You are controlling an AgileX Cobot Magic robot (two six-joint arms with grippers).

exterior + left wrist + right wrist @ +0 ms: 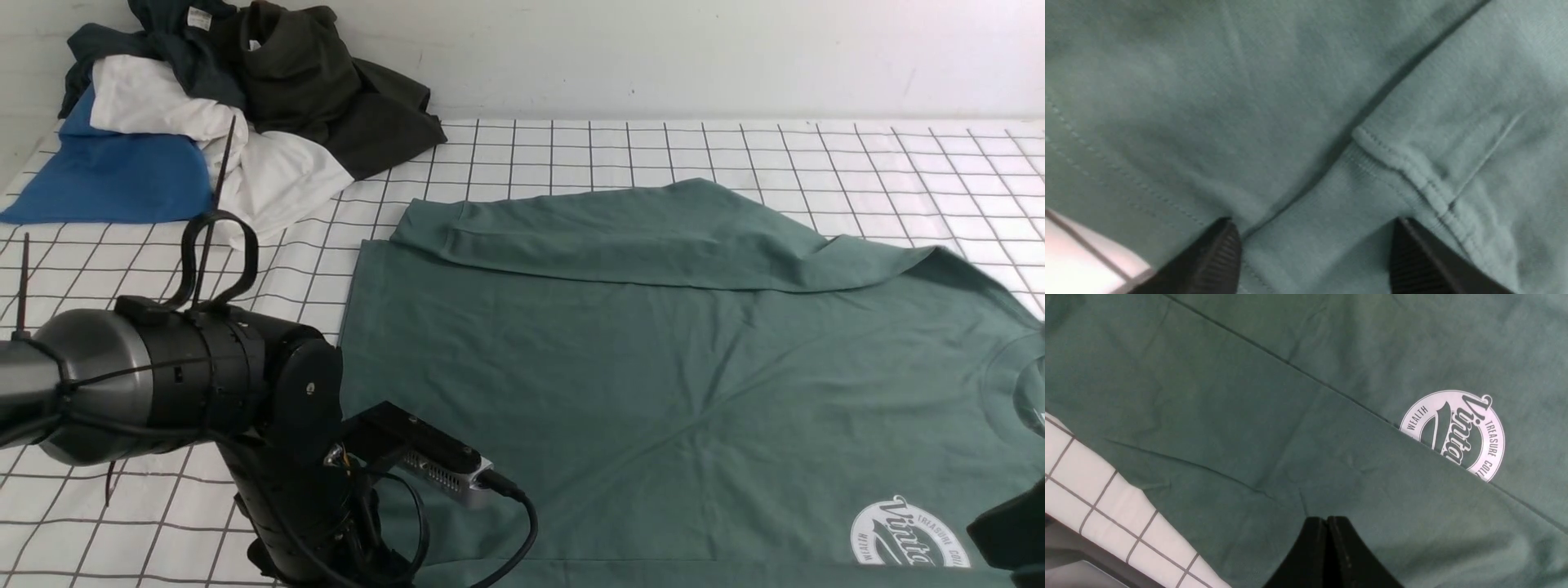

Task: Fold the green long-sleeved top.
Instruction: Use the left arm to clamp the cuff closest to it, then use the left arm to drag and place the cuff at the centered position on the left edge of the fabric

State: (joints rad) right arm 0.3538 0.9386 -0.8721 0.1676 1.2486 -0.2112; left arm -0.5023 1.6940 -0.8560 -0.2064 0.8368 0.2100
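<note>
Spread flat on the bench (571, 147), far sleeve (653, 237) folded across: green long-sleeved top (653, 367); left end effector (1314, 245) released over its near-left hem corner (1331, 196); right end effector (1327, 522) clenched near the logo (1453, 433).

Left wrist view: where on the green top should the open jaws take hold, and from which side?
Probably the hem corner, from above: it lies flat on the bench, and its stitched edge sits between the open jaws of the left gripper.
</note>
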